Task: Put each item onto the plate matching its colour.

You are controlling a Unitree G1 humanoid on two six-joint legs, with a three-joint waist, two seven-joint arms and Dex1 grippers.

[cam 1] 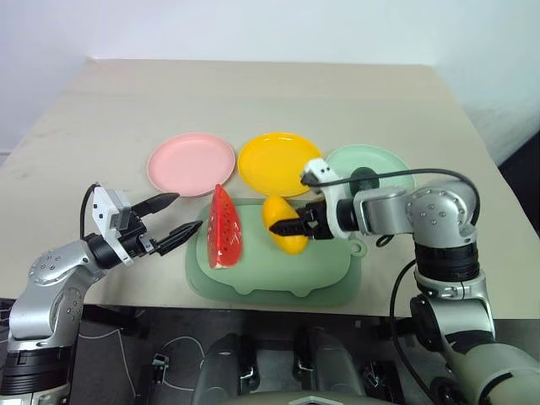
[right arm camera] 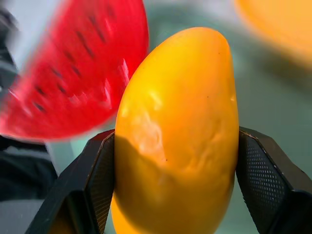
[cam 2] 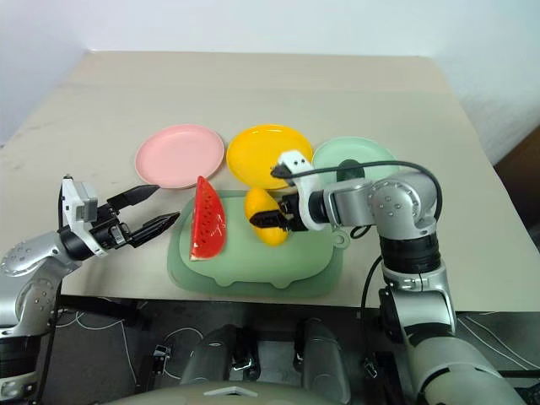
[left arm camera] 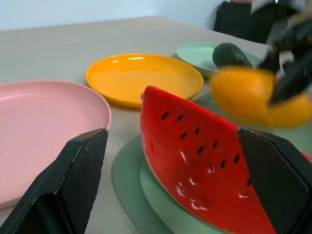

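My right gripper [cam 1: 288, 226] is shut on the yellow mango [cam 1: 278, 211], its fingers [right arm camera: 267, 180] pressed against both of the fruit's sides over the mat. The red watermelon wedge [cam 1: 224, 228] stands upright on the mat just left of the mango. My left gripper [cam 1: 187, 211] is open, level with the wedge and just to its left, not touching it. The dark green avocado [cam 1: 364, 177] lies on the mint green plate [cam 1: 392, 164]. The pink plate [cam 1: 191, 162] and the yellow plate [cam 1: 278, 160] are bare, side by side behind the mat.
A large pale green pig-shaped mat [cam 1: 278, 283] lies at the table's near edge under the watermelon and mango. The three plates stand in a row just behind it. Beige tabletop [cam 1: 253, 93] stretches beyond the plates.
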